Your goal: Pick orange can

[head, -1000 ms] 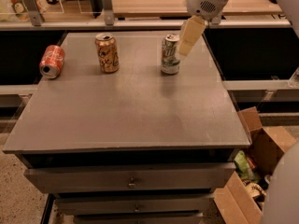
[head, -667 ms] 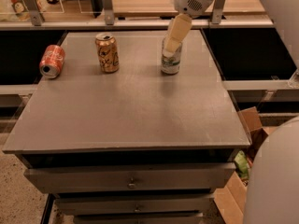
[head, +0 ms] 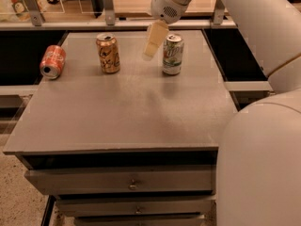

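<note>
The orange can (head: 108, 53), golden-orange with pale patches and a silver top, stands upright at the back of the grey table (head: 122, 112), left of centre. My gripper (head: 151, 48) hangs above the table between that can and a green-and-white can (head: 172, 54), closer to the green-and-white one. It is about a can's width to the right of the orange can and touches neither.
A red-orange can (head: 52, 61) lies on its side near the table's back left edge. Drawers (head: 131, 185) front the table below. A railing with posts (head: 108, 6) runs behind the table. My white arm (head: 263, 126) fills the right side.
My gripper has moved left, from in front of the green-and-white can to the gap between it and the orange can. The cans have not moved.
</note>
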### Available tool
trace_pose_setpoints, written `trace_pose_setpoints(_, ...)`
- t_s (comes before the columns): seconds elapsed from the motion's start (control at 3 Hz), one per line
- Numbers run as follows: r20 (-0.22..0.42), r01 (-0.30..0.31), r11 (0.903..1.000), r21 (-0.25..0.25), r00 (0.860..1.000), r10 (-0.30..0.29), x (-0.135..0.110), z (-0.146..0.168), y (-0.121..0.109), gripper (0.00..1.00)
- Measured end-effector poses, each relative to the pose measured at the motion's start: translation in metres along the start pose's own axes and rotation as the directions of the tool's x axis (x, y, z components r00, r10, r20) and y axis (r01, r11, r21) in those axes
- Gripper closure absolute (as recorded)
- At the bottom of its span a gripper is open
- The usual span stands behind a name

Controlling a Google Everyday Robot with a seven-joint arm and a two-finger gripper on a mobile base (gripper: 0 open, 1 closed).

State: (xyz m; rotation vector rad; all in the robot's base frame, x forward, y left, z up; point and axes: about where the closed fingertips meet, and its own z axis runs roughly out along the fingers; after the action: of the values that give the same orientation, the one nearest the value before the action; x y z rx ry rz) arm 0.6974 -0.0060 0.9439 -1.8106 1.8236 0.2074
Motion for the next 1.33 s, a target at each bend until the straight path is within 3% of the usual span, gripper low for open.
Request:
trace_pose_setpoints(0.67,0.071,-0.035,0.9954,-0.089,0.997,0.041,-0.032,0.070,-0.004,0.00)
trace_pose_setpoints(1.33,0.094,-0.018,0.9969,-0.076,0.995,0.025,-0.042,0.094,-0.001,0.00)
